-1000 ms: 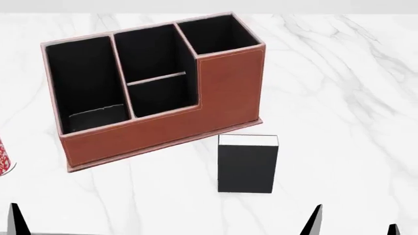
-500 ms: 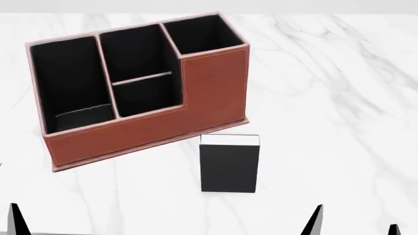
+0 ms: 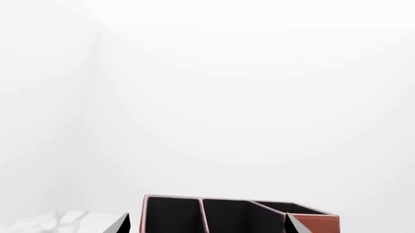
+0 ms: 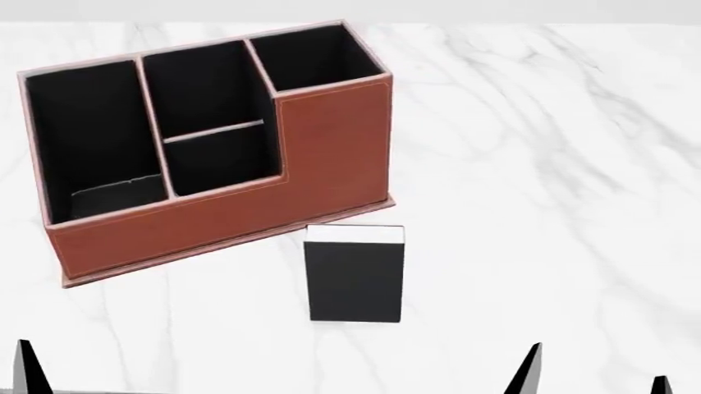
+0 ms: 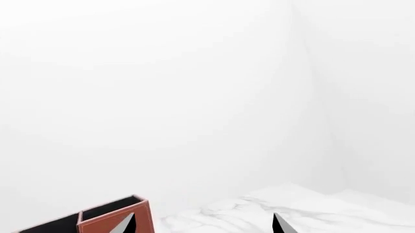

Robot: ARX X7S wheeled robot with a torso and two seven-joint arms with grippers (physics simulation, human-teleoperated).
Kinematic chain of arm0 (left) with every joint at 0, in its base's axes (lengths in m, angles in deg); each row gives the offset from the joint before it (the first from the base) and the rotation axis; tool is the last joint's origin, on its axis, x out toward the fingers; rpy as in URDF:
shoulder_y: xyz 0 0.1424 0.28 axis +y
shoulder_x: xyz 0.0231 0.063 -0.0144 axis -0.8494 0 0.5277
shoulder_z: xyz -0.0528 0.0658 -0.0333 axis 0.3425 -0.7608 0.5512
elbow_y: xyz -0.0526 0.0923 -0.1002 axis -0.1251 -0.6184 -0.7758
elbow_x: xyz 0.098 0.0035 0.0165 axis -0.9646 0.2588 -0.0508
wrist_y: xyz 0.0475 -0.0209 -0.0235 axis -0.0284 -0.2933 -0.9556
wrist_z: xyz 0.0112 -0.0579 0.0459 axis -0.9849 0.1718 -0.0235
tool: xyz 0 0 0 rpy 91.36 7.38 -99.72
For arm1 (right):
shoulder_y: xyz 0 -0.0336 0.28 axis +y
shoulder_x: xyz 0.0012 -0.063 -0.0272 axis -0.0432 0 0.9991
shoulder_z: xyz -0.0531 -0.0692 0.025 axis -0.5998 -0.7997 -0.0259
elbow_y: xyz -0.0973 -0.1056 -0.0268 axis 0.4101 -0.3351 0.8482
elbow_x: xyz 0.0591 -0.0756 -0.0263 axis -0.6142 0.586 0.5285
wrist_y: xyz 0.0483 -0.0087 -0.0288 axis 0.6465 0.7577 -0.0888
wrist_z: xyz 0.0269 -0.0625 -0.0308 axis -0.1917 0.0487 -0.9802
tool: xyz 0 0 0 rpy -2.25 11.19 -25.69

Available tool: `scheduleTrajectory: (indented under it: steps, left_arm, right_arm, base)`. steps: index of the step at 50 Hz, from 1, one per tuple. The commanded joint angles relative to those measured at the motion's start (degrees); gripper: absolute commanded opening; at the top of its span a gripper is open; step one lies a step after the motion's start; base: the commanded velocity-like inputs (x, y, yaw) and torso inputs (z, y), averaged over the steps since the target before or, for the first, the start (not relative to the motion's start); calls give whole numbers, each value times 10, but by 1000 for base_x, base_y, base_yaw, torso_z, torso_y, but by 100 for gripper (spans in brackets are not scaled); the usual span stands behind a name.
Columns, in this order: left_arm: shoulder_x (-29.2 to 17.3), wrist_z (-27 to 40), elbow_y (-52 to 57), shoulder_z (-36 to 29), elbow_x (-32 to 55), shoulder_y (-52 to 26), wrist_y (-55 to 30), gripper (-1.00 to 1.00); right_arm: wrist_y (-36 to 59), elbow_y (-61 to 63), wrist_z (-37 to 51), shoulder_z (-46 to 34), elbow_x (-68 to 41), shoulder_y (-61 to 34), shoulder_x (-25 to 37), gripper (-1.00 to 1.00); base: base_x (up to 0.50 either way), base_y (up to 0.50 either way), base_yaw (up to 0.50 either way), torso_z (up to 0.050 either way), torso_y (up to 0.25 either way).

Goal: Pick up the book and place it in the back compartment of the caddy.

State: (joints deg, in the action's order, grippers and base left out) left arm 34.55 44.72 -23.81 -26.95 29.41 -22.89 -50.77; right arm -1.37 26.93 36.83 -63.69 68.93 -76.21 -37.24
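Note:
The black book [image 4: 354, 275] stands upright on the marble table, its white page edges on top, just in front of the caddy's tall end. The reddish-brown caddy [image 4: 328, 148] sits at the left; its smallest square pocket [image 4: 222, 160] lies in the middle behind the low wall. The caddy also shows in the left wrist view [image 3: 311, 224] and the right wrist view [image 5: 104, 221]. My right gripper [image 4: 595, 379] is open and empty at the near edge, right of the book. My left gripper [image 3: 207, 228] is open and empty, with one fingertip [image 4: 25, 369] showing at the near left.
The white marble table [image 4: 547, 164] stretches to the right of the caddy and book. The caddy's tall square pocket [image 4: 312, 57] and long narrow pocket [image 4: 93, 135] flank the middle pockets. A pale wall stands beyond the table's far edge.
The caddy and book have slid left in the head view, as the view shifts right. The red mug has left the view. The fingertips keep their places.

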Motion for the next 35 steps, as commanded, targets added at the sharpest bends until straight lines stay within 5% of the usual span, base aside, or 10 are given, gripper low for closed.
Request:
scheduleTrajectory:
  steps: [1,35]
  left_arm:
    - [-2,2,-2,-2,0,0,2,100]
    - [-7,9,-5,-8,-1,-3,3,100]
  right_arm:
    - [-3,-1,2,-2,0,1,2,100]
    - [-95,15,0,-8,87,31,-4,100]
  base:
    - [0,-105,0,0,0]
    - [53,-33,0,0,0]
